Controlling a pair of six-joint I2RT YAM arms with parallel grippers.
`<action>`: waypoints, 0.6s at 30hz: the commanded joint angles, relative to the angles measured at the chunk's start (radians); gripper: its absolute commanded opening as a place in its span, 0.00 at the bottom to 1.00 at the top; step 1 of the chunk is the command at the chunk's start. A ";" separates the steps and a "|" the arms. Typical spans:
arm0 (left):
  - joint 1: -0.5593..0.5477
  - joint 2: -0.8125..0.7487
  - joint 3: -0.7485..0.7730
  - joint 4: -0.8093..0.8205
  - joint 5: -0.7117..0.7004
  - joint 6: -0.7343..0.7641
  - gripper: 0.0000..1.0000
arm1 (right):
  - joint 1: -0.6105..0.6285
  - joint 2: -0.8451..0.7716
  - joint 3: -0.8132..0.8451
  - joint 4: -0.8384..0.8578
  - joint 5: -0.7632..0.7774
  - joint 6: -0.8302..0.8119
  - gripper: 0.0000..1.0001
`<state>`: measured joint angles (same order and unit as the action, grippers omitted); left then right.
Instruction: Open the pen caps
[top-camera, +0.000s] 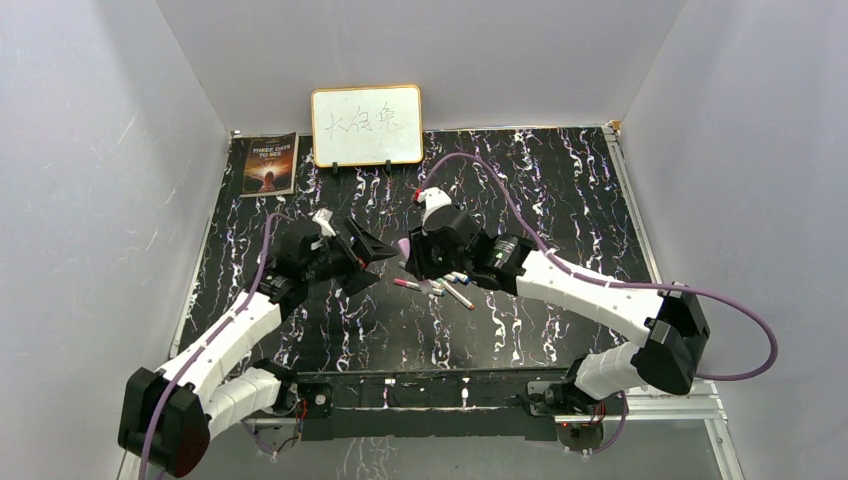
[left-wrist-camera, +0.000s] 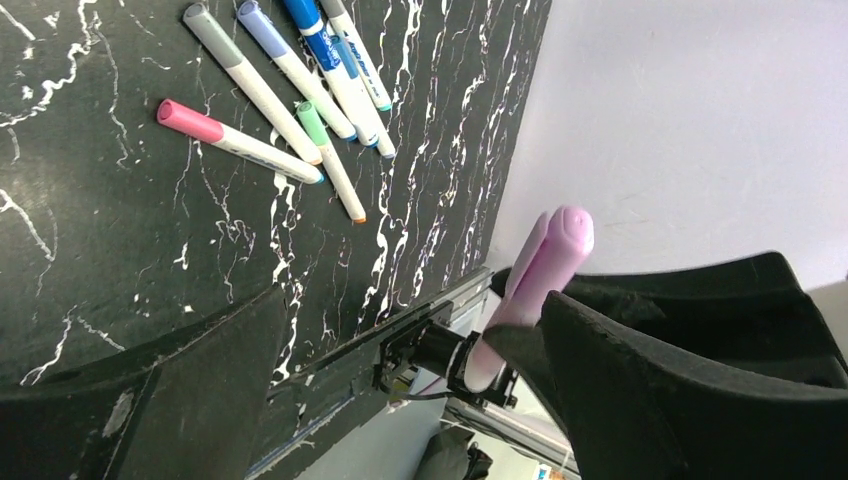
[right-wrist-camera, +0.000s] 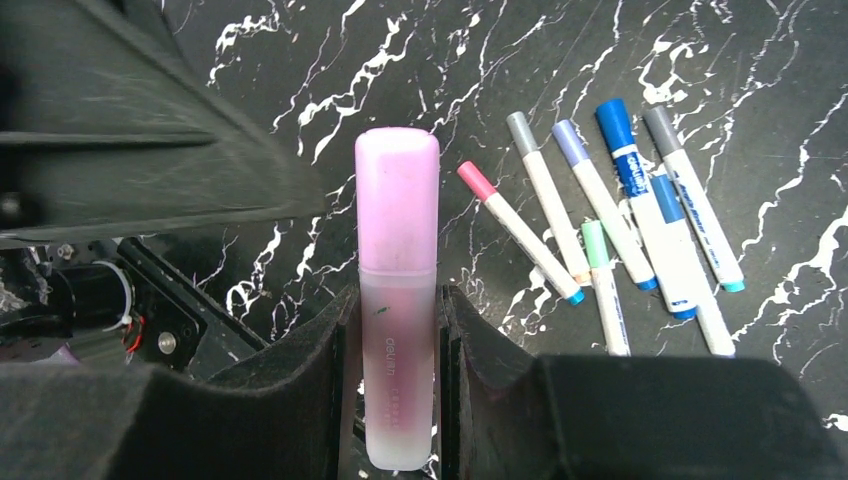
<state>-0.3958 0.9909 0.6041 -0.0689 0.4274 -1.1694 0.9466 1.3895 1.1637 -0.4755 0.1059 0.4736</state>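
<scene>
My right gripper (right-wrist-camera: 397, 300) is shut on the barrel of the thick pink marker (right-wrist-camera: 398, 380) and holds it above the table. The marker's pink cap (right-wrist-camera: 397, 200) sticks out past the fingertips. My left gripper (left-wrist-camera: 415, 310) is open, its jaws wide apart. The pink cap (left-wrist-camera: 550, 260) is just beyond its fingertips, with nothing closed on it. In the top view the two grippers meet at mid-table, left (top-camera: 375, 255) and right (top-camera: 412, 255). Several slim white-barrelled pens (top-camera: 440, 290) lie capped on the table below; they also show in the right wrist view (right-wrist-camera: 620, 230).
A small whiteboard (top-camera: 366, 125) and a book (top-camera: 269, 163) stand at the back edge of the black marbled table (top-camera: 560, 190). Grey walls close in the left, right and back. A metal rail (top-camera: 450, 385) runs along the near edge.
</scene>
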 joint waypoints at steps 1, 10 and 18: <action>-0.067 0.039 0.014 0.086 -0.069 -0.012 0.98 | 0.033 -0.011 0.019 0.052 0.003 0.010 0.03; -0.148 0.060 0.015 0.102 -0.155 -0.026 0.98 | 0.077 -0.024 -0.023 0.053 -0.006 0.037 0.03; -0.158 -0.012 -0.005 0.083 -0.205 -0.025 0.96 | 0.080 -0.055 -0.068 0.043 -0.017 0.056 0.02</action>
<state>-0.5476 1.0172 0.6041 0.0048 0.2607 -1.1912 1.0275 1.3834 1.1042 -0.4892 0.1047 0.5087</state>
